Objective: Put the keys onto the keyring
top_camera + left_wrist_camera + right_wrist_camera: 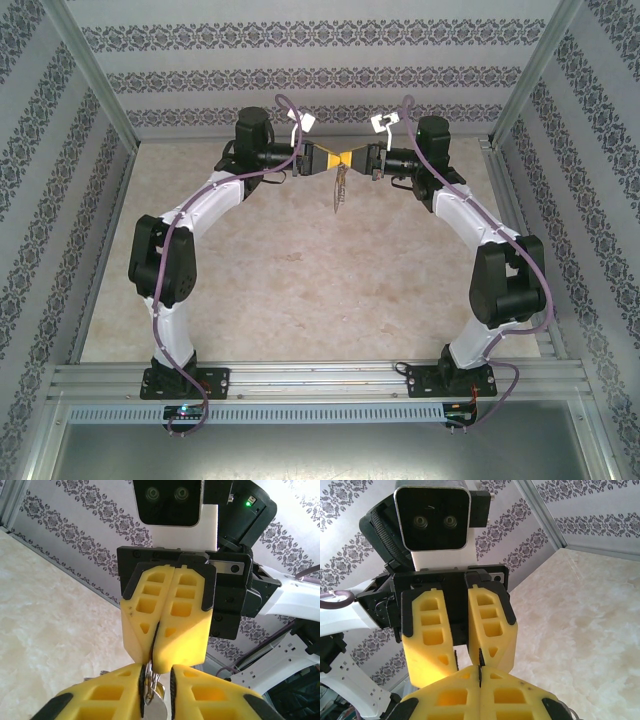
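Observation:
Both grippers meet tip to tip above the far middle of the table. My right gripper [353, 160] [480, 671] is shut on a silver wire ring, the keyring [156, 631], pinched edge-on between its yellow fingers. Silver wire loops [148, 679] and a flat silver key [159, 711] hang from those fingers, inside the gap of my left gripper [334, 160] [156, 674]. The left jaws stand narrowly apart: the metal lies against one pad and a gap shows at the other. In the top view a pale bunch [340, 195] dangles below the fingertips.
The beige marble-patterned table [300, 290] lies below, walled by patterned panels [300, 70] at the back and both sides. Metal frame posts [90, 70] rise at the far corners. An aluminium rail [320, 378] carries both arm bases at the near edge.

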Robot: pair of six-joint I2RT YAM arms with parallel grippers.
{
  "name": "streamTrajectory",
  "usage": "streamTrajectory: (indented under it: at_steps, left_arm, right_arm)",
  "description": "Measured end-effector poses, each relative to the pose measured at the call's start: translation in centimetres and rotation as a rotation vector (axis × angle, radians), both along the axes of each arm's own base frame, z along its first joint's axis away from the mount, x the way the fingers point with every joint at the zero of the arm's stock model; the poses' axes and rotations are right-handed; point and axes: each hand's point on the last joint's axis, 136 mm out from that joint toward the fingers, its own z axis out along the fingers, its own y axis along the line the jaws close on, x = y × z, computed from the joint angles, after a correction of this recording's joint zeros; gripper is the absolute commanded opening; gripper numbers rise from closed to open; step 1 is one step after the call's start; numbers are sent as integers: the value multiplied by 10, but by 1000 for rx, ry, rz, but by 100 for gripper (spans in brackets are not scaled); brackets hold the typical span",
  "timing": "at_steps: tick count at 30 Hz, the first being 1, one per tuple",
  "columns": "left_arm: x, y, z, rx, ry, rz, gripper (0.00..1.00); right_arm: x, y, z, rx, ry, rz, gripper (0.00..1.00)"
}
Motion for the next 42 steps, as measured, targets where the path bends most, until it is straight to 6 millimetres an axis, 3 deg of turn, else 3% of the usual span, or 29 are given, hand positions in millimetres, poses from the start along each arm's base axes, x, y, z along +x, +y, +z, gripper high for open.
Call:
streamTrajectory:
  at_steps: [3,5,7,10,16,23,32,42]
  left_arm:
    - [1,0,-1,1,5,1,2]
    - [1,0,-1,1,4,1,0]
    - [1,0,-1,1,2,4,0]
    - [1,-1,0,-1,-5,3,0]
    - [1,-5,-7,8,8,22,0]
    - [-1,-2,-13,16,20,56,0]
    - [-3,0,10,-24,-41,70,0]
    - [-2,0,11,-32,-31,74,0]
  right_arm:
    - [-1,0,0,2,1,5,0]
    - [-1,0,0,2,0,5,0]
    - [-1,0,1,2,1,4,20]
    - [6,-7,-1,8,12,-31,35]
    - [10,-35,-5,37,22,-128,39]
    - [-12,-51,-8,39,-6,-231,45]
    - [-30,-38,-43,-22,-12,-360,56]
    - [-32,-17,-52,-88,-59,-395,58]
